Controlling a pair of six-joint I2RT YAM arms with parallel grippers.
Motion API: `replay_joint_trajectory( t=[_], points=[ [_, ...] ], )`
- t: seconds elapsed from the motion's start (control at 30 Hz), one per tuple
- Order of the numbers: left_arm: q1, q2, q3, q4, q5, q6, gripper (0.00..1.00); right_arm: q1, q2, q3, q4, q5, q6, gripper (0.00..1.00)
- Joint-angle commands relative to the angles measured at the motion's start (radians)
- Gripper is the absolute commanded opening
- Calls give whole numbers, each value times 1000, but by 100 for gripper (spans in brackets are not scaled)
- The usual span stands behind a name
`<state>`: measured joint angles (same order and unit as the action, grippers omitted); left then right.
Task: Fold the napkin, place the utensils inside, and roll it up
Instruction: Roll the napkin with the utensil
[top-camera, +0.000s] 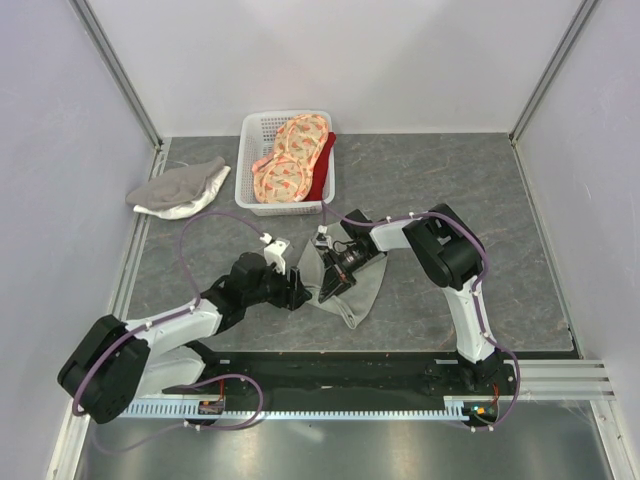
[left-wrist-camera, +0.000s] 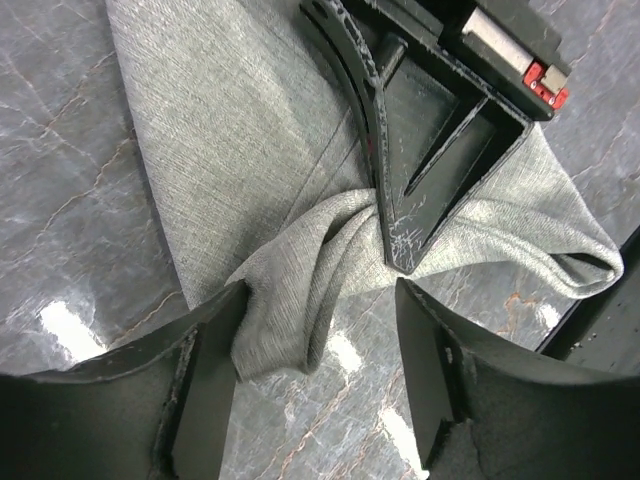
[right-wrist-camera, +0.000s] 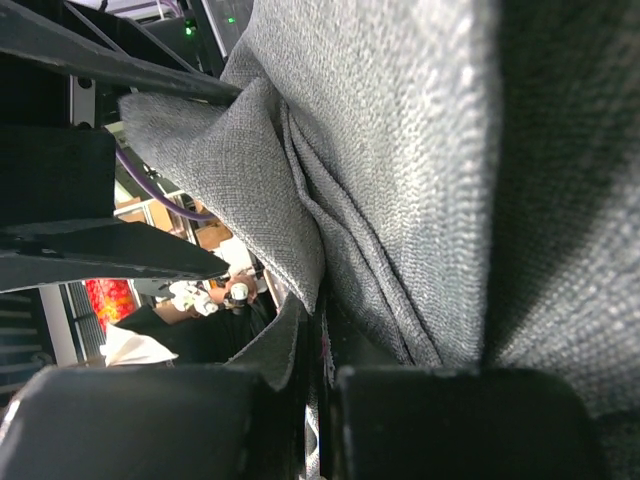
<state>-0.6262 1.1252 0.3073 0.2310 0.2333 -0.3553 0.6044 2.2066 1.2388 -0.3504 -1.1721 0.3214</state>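
The grey napkin (right-wrist-camera: 400, 150) fills most of the view and is bunched into soft folds. At the bottom, the right gripper (right-wrist-camera: 322, 400) has its two dark fingers (right-wrist-camera: 460, 425) pressed close together, with the napkin pinched in the thin gap between them. On the left, two dark bars (right-wrist-camera: 110, 262) stick out beside the cloth. A purple cable (right-wrist-camera: 150, 190) runs behind them.

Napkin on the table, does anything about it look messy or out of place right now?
Yes. The napkin is not lying flat. Part of it is gathered into twisted folds where the right gripper pinches it, and a loose flap sits by the open left gripper.
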Motion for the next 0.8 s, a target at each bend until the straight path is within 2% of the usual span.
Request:
replay_joint_trajectory(
  t=[0.0, 0.27, 0.6, 0.67, 0.7, 0.77],
  points=[
    [-18, 41, 67, -15, -48, 53, 65, -18, 16, 16, 31, -17, 24, 0],
    [-27, 97, 105, -47, -77, 50, 49, -22, 21, 11, 57, -21, 42, 0],
    [-43, 191, 174, -114, -101, 62, 50, -28, 18, 8, 68, -18, 51, 0],
    [-44, 197, 182, -124, -100, 62, 43, -29, 15, 8, 70, -14, 53, 0],
    [-44, 206, 188, -130, -97, 64, 33, -31, 12, 7, 68, -11, 54, 0],
    [-44, 226, 208, -156, -94, 64, 24, -31, -7, 5, 68, 8, 57, 0]
  ],
)
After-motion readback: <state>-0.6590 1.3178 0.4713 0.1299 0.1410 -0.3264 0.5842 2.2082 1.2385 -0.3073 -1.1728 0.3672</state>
